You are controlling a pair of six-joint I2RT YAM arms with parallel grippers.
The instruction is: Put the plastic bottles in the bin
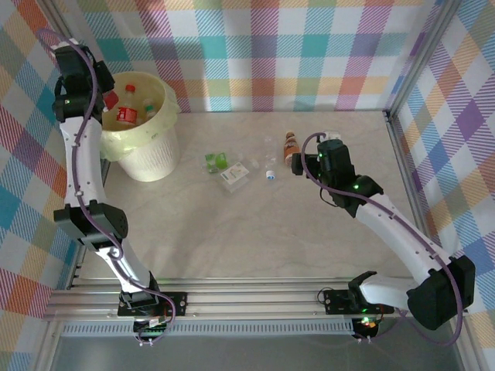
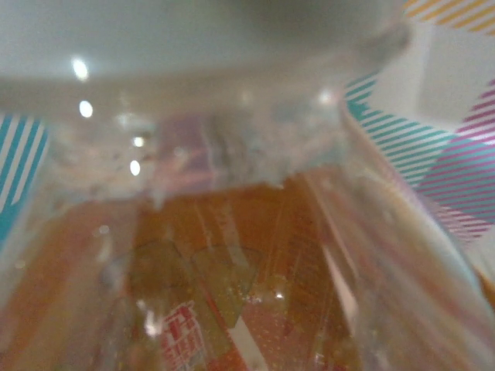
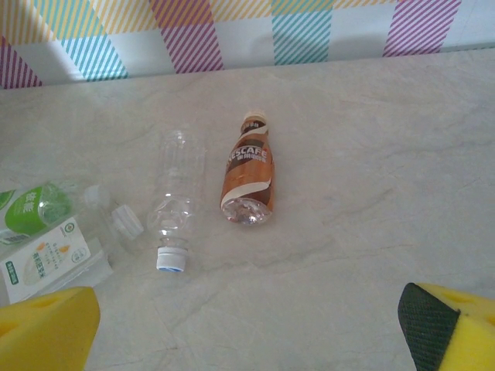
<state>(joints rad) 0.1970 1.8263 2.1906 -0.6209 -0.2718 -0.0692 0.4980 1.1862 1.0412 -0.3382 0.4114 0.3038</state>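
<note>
A clear orange-labelled plastic bottle (image 2: 247, 270) sits clamped in our left gripper (image 1: 99, 91) above the round pale-yellow bin (image 1: 151, 158), ready for dropping; our right gripper (image 3: 247, 340) gapes empty.

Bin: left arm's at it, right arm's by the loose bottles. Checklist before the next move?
1. Left gripper above the bin opening: ok, at its left side in the top view.
2. Orange-label bottle held: ok, it hangs right against the left wrist camera with wall behind.
3. Finger contact on it: cannot tell, too blurred.
4. Room in bin: ok, a few bottles inside, space left.
5. Right gripper open and empty: ok.
6. Brown bottle reachable: looks ok, lies alone ahead, apart from the clear bottle.
</note>
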